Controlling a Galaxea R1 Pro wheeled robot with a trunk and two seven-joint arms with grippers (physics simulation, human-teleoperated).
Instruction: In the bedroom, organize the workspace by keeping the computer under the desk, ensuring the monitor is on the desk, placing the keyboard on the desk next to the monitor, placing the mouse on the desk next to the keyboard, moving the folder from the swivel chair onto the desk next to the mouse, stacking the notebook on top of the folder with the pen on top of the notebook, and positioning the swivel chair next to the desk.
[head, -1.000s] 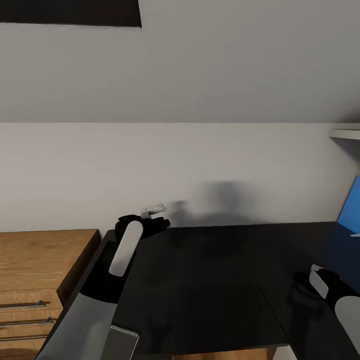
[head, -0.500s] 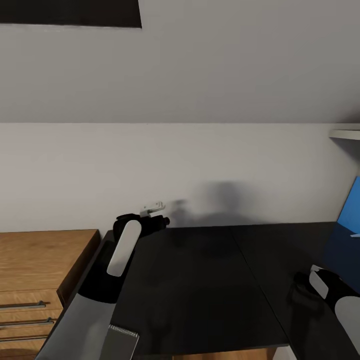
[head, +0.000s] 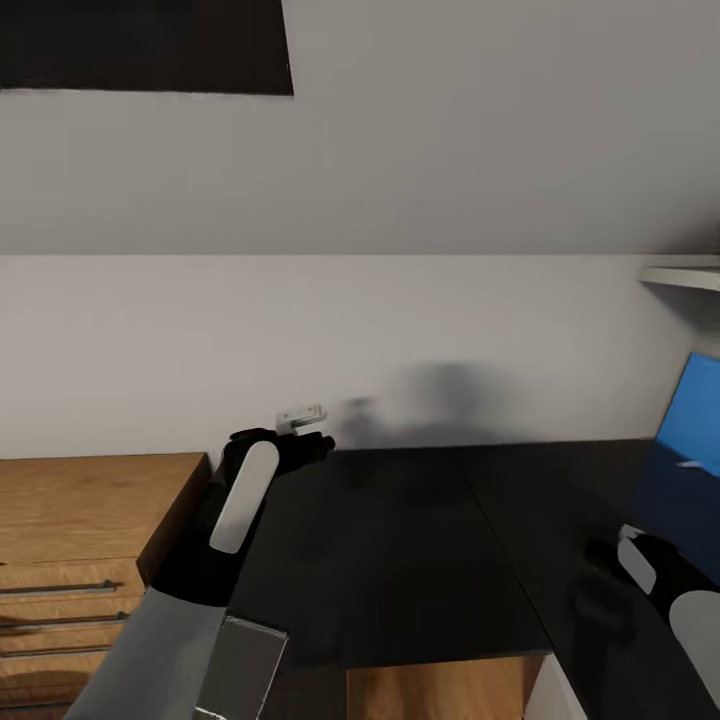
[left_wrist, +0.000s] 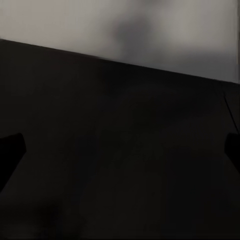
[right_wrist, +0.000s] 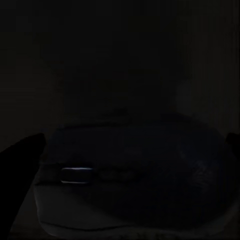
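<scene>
Right gripper (head: 600, 560) low over the glossy black desk (head: 400, 540), a dark mouse (right_wrist: 135, 175) between its fingers, too dark to tell whether held, left gripper (head: 315, 445) farther off at the desk's back edge, fingers apart, wooden dresser (head: 80, 520) beside the desk, grey wall (head: 400, 330) behind

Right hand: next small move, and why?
Probably make sure the right hand has the mouse, and if so carry it on. In the right wrist view the mouse shows against the dark desk, with the fingertips at either side of it, so the hand may well have it already. The picture is dim, so contact cannot be judged; move slowly.
</scene>
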